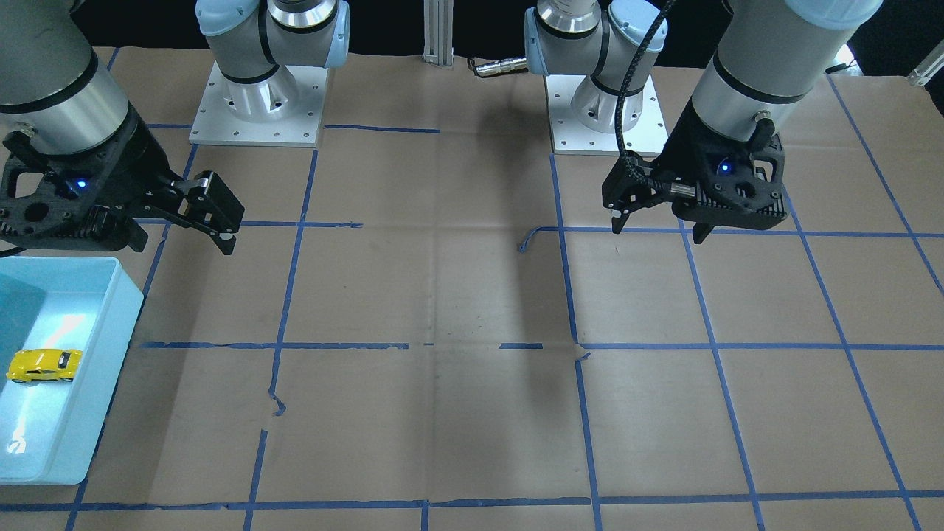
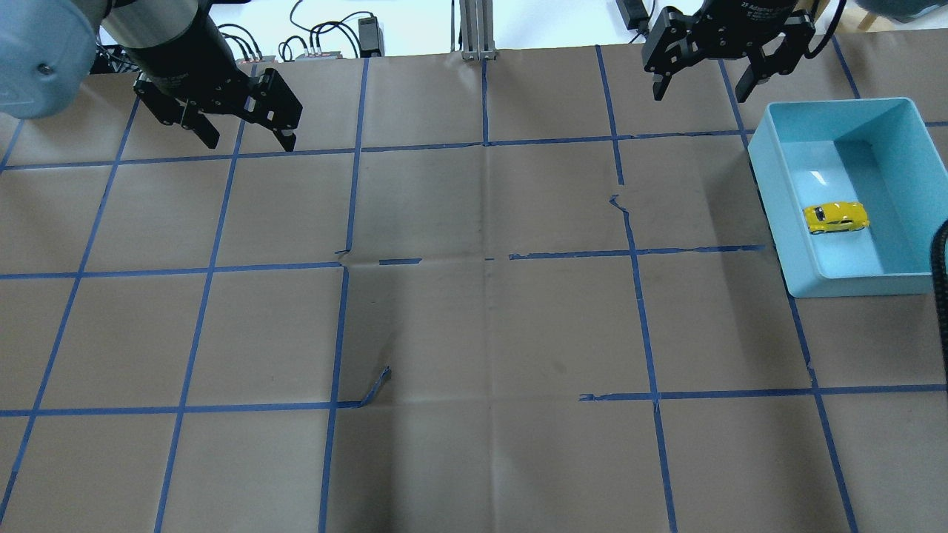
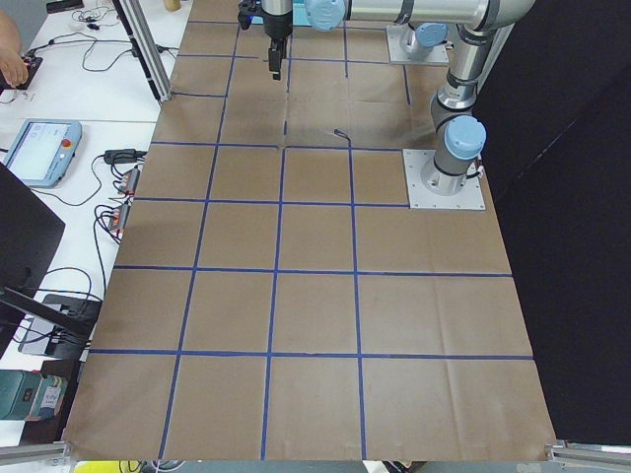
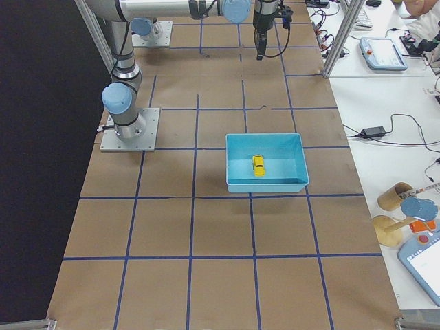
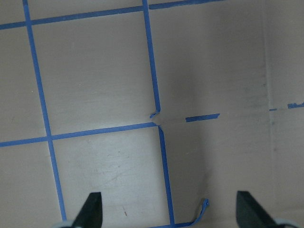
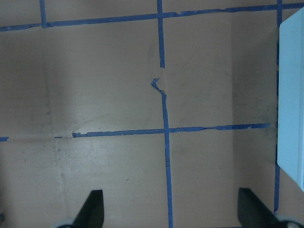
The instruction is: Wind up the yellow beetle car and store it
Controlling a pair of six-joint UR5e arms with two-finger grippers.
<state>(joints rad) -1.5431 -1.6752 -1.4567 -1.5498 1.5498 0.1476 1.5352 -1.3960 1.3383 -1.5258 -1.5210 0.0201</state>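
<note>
Yellow beetle car (image 2: pixel 835 217) lay inside the blue tray (image 2: pixel 792 215) on the table (image 2: pixel 489 333) while the left claw (image 2: pixel 252 144) and right claw (image 2: pixel 700 95) hung spread and empty, well apart from it, any reach in likely risking a knock against the tray's wall.

**Tally by kind**

One bin (image 2: pixel 770 148), with one car (image 2: pixel 835 217) inside it. Two grippers: the right gripper (image 2: pixel 700 95) near the bin, the left gripper (image 2: pixel 250 142) well apart from it. Two base plates (image 1: pixel 214 133) (image 1: pixel 568 141), both apart from the bin.
</note>
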